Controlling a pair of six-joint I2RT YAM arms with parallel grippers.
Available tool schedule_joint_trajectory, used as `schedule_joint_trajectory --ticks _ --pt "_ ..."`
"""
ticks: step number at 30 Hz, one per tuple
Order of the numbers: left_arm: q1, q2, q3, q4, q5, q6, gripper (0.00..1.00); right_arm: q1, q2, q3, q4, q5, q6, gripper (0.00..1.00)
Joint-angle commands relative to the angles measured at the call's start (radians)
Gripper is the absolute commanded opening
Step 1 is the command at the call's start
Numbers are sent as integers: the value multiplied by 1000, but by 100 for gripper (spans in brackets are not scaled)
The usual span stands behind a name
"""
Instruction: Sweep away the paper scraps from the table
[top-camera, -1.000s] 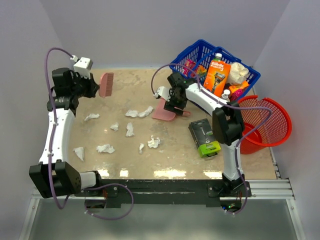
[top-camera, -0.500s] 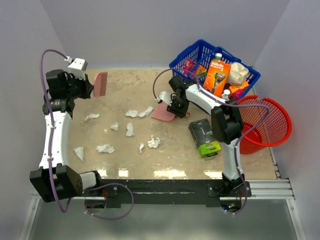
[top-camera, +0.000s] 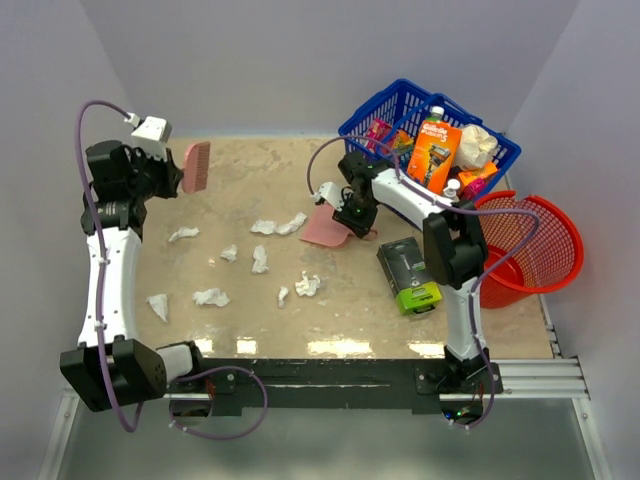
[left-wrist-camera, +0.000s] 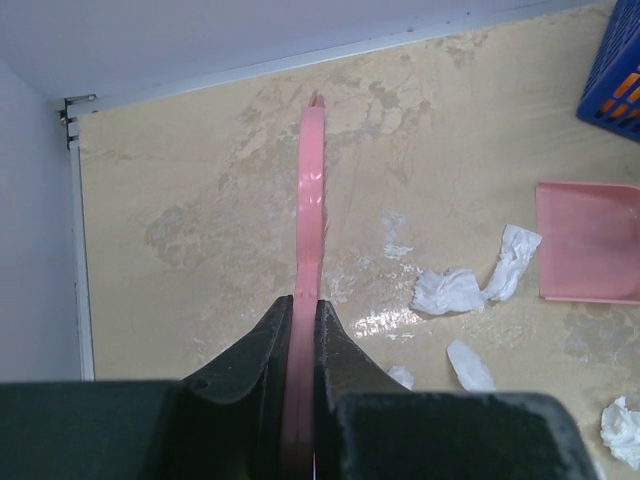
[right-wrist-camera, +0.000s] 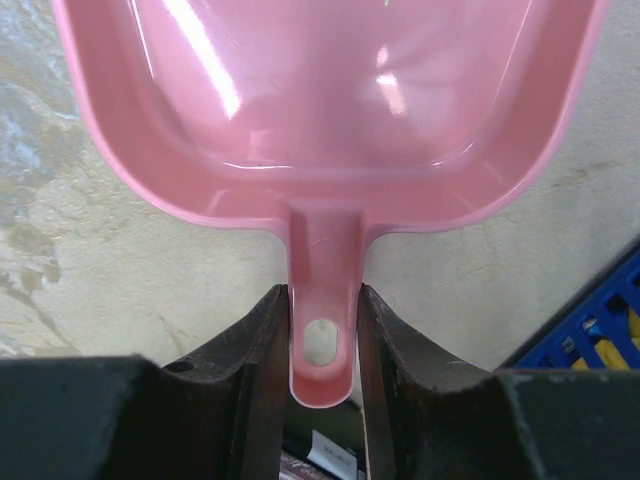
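Using the pink dustpan (top-camera: 325, 228) as the reference point: it lies flat on the bench (top-camera: 260, 170), mouth facing the mess. The right hand (top-camera: 352, 213) sits at the dustpan's back end. In the wrist view that hand (right-wrist-camera: 322, 295) has closed in on the handle, with a finger pressed against each side of it, so it's gripping the dustpan (right-wrist-camera: 320, 100).

The paper scraps (top-camera: 260, 259) are all loose on the bench on the dustpan's left. One longer crumpled bit lies just beside its mouth. The rest are scattered farther left and nearer the front rail, and the last one is well apart from the dustpan near the left arm.

The left hand (top-camera: 165, 170) is far left of the dustpan and farther back, lifted off the bench. It's clamped tight on a pink brush (top-camera: 197, 166), and the wrist view shows the brush (left-wrist-camera: 312, 200) edge-on between the fingers.

A blue basket (top-camera: 400, 105) full of packets sits behind and right of the dustpan. A green-and-black box (top-camera: 408, 272) lies to the dustpan's right, toward the front.
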Motion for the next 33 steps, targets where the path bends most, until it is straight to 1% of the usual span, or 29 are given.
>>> schedule_joint_trajectory --ticks 1,6,8,13,16,19,23,25,28,33 --pt "11 -45 22 22 20 13 0 1 -99 -1 -24 -24 59 25" --pt "12 -48 19 17 37 12 0 3 -170 16 -50 -19 148 25" --pt "12 -52 14 19 38 10 0 11 -190 9 -77 -35 159 25" --pt "21 -62 7 22 43 13 0 20 -256 -52 -135 -35 182 25" --pt "30 -59 2 22 49 16 0 20 -309 -91 -168 5 186 23" --pt "30 -43 1 27 66 16 0 20 -383 -142 -192 -1 130 23" --pt "30 -8 5 43 87 15 0 27 -449 -217 -253 0 50 22" --pt "30 7 17 50 92 15 0 32 -472 -264 -255 22 15 22" --pt "29 44 45 57 104 15 0 40 -490 -275 -274 71 -5 21" --pt "30 115 105 62 109 21 0 63 -497 -258 -369 117 -45 21"
